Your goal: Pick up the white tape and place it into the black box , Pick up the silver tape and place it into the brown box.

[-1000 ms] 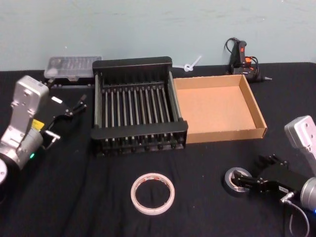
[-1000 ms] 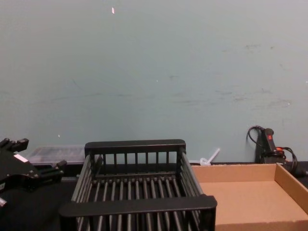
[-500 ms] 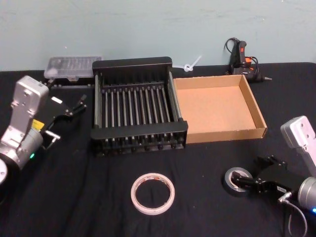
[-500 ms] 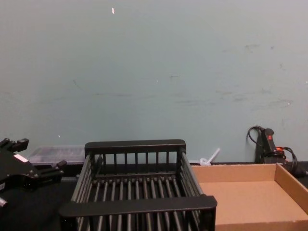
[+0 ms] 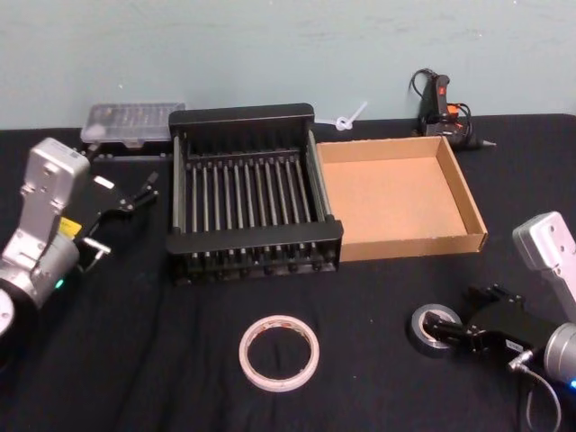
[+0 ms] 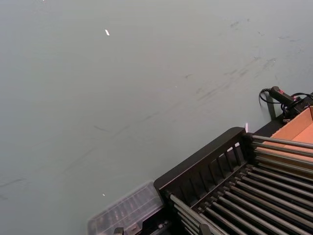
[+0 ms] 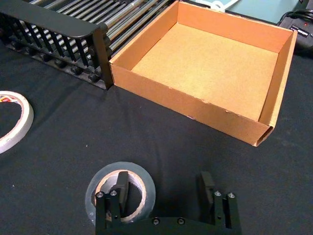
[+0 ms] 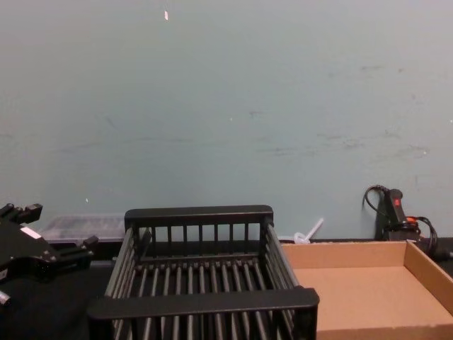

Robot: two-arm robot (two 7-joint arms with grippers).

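Note:
The silver tape (image 5: 419, 322) lies flat on the black cloth at the front right. My right gripper (image 5: 450, 337) is open at it. In the right wrist view one finger (image 7: 121, 185) stands in the hole of the silver tape (image 7: 143, 179) and the other finger stands outside, beside the roll. The white tape (image 5: 279, 353) lies flat at the front centre, also at the edge of the right wrist view (image 7: 14, 128). The black box (image 5: 241, 115) and the brown box (image 5: 387, 193) stand side by side behind them, both empty. My left gripper (image 5: 124, 216) hangs open, left of the black box.
A clear plastic case (image 5: 133, 121) sits left of the black box at the back left. A black glue gun (image 5: 439, 106) with its cable and a white zip tie (image 5: 349, 118) lie at the back right. A pale wall closes the far side.
The right gripper has shifted only slightly at the silver tape. The left arm and both tapes stay where they were.

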